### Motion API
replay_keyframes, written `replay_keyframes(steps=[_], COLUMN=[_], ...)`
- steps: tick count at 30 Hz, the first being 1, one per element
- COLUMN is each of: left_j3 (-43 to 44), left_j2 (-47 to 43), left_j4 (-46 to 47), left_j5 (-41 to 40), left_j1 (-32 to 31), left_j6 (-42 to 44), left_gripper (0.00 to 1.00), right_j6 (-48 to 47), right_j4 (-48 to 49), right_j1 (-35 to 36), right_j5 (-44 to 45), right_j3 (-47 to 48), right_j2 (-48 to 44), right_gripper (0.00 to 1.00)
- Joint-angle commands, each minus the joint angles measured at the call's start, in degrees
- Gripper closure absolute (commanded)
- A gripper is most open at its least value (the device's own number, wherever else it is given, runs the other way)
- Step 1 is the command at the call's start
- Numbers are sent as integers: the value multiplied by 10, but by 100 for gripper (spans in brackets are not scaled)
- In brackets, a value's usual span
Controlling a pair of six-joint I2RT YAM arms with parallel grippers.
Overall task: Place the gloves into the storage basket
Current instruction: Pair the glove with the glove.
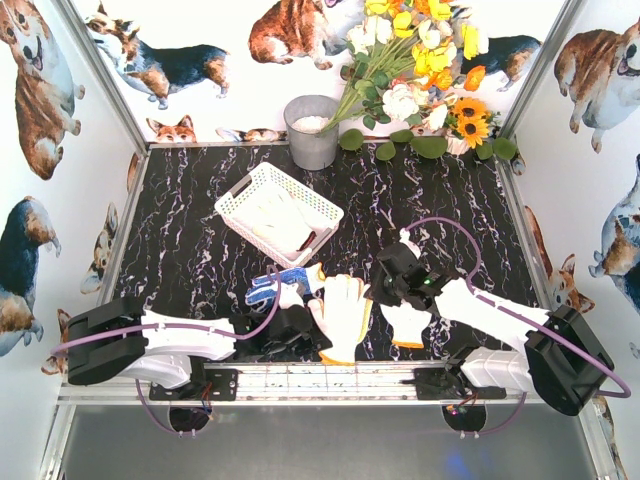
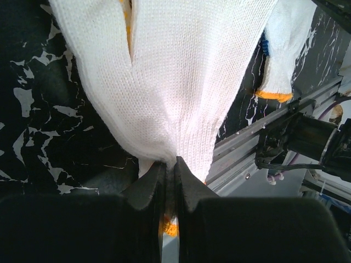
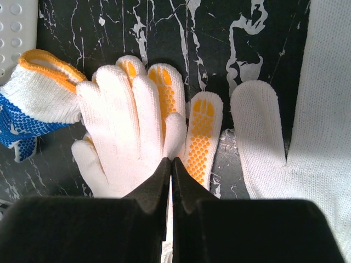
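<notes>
In the top view, my left gripper (image 1: 312, 325) is shut on the cuff of a white glove (image 1: 343, 312) lying near the front edge. The left wrist view shows that white glove (image 2: 175, 82) bunched into the shut left gripper (image 2: 170, 165). A blue-dotted glove (image 1: 274, 288) lies just left of it. My right gripper (image 1: 385, 292) rests on an orange-dotted glove (image 1: 408, 322). Its shut jaws (image 3: 171, 162) pinch a fold of the orange-dotted glove (image 3: 131, 115). The blue-dotted glove (image 3: 27, 112) is on the left of the right wrist view. The storage basket (image 1: 237, 199) stands behind with a glove (image 1: 275, 218) inside.
A grey metal bucket (image 1: 312, 132) and a bunch of flowers (image 1: 420, 70) stand at the back of the table. The aluminium rail (image 1: 330, 380) runs along the near edge. Corgi-printed walls close in the left, right and back.
</notes>
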Motion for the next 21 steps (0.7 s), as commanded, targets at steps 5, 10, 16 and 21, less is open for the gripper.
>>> replay_keyframes(steps=[5, 10, 16, 21], left_j3=[-9, -12, -7, -14], left_j2=[2, 11, 13, 22], left_j4=[41, 55, 67, 77], left_j5=[-8, -7, -9, -4], left_j1=[-4, -4, -4, -4], left_j6=[-13, -19, -21, -25], left_gripper=[100, 100, 100, 100], right_j6=[-4, -9, -12, -12], right_j4=[20, 10, 1, 4], right_j1=[-3, -3, -3, -4], right_j5=[11, 19, 30, 40], right_j3=[23, 36, 46, 42], right_j2=[-12, -9, -17, -19], right_gripper=[100, 100, 100, 100])
